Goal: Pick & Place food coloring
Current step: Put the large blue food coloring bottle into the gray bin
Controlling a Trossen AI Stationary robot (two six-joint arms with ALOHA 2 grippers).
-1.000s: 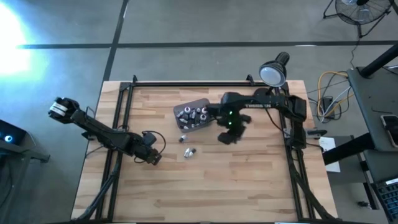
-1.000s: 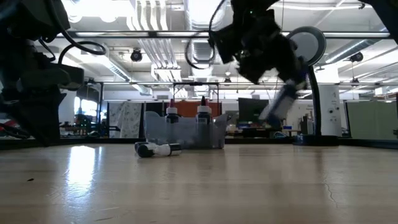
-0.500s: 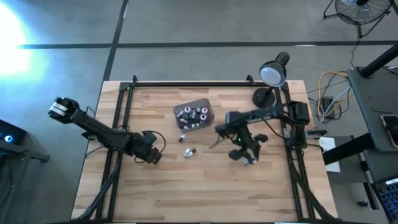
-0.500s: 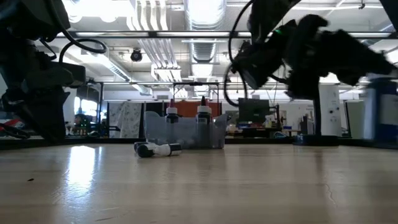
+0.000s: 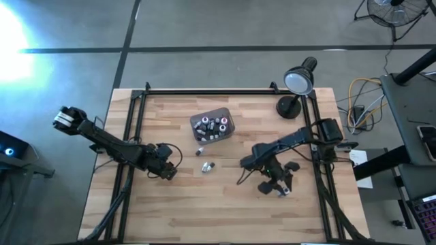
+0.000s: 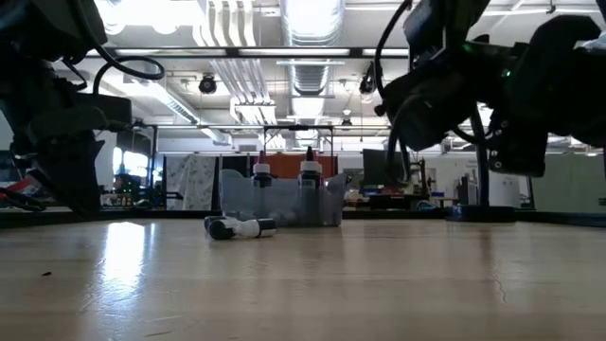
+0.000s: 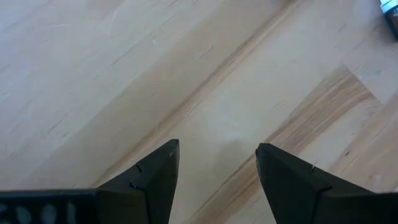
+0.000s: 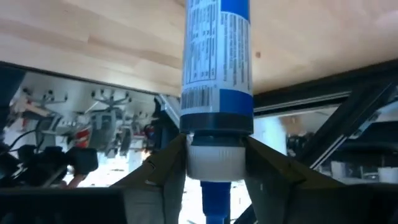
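Fingers of the right gripper (image 8: 213,168) pinch a blue-labelled tube (image 8: 217,56) at its white collar, over the table's (image 5: 225,204) right part. Fingers of the left gripper (image 7: 216,168) stand spread over bare wood at the left. Most food coloring bottles (image 5: 211,126) sit in a grey tub (image 5: 227,114); three (image 5: 204,158) lie on the table just in front of it.

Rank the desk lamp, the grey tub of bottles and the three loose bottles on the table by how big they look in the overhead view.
1. Desk lamp: head and base together span the most.
2. Grey tub: looks close to the lamp, so the order is unsure.
3. Three loose bottles: far smaller, alike in size.
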